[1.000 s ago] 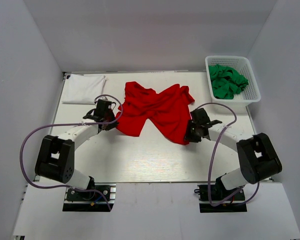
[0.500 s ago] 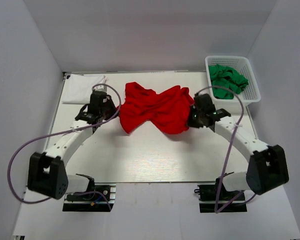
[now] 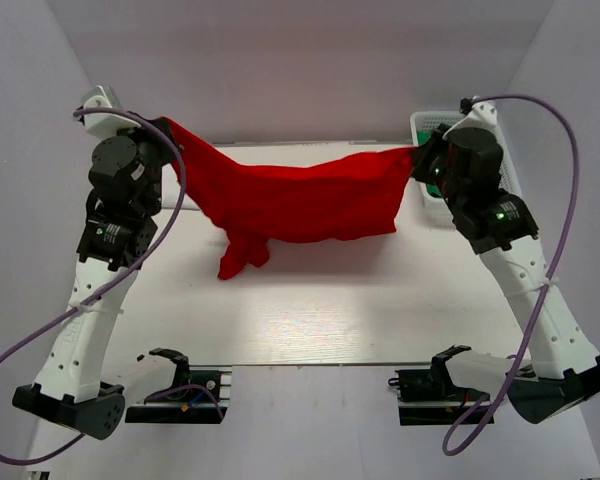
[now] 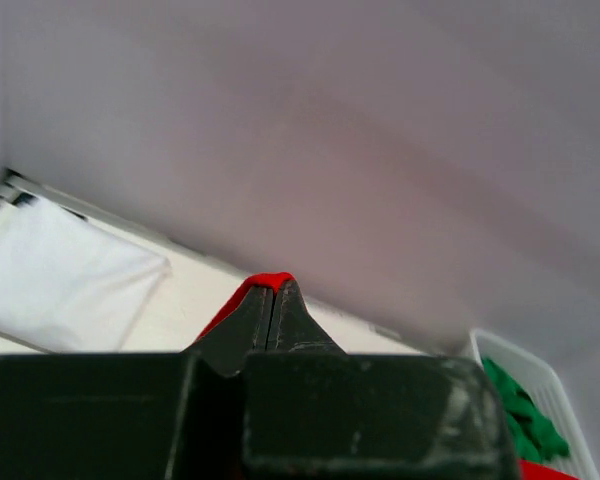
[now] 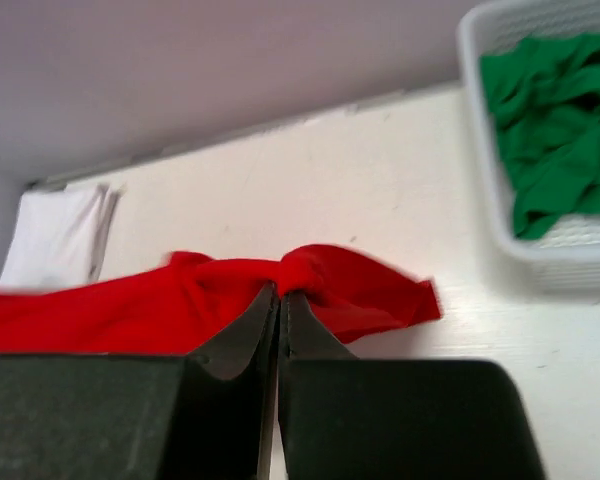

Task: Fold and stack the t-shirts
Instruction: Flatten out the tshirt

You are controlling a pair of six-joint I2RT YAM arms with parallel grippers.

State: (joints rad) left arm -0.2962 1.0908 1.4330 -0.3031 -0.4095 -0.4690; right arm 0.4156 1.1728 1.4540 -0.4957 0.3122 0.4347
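Observation:
The bright red t-shirt (image 3: 300, 200) hangs stretched in the air above the table, held by one corner at each end, with a sleeve drooping at the lower left. My left gripper (image 3: 167, 127) is raised high at the left and shut on the shirt's left corner; the red cloth (image 4: 263, 277) peeks over its fingertips (image 4: 272, 285). On the right, my right gripper (image 3: 417, 155) is shut on the other corner, and red cloth (image 5: 360, 290) bunches just past its tips (image 5: 280, 292). A folded white t-shirt (image 4: 60, 280) lies at the back left. Green t-shirts (image 5: 555, 130) fill the basket.
The white lattice basket (image 5: 477, 150) stands at the back right corner of the table (image 3: 310, 310), just behind my right gripper. Grey walls enclose the table on three sides. Purple cables loop beside both raised arms.
Both arms have risen from the table, lifting the red t-shirt and pulling it out wide between them. The right gripper has shut on its corner. The shirt no longer lies on the table.

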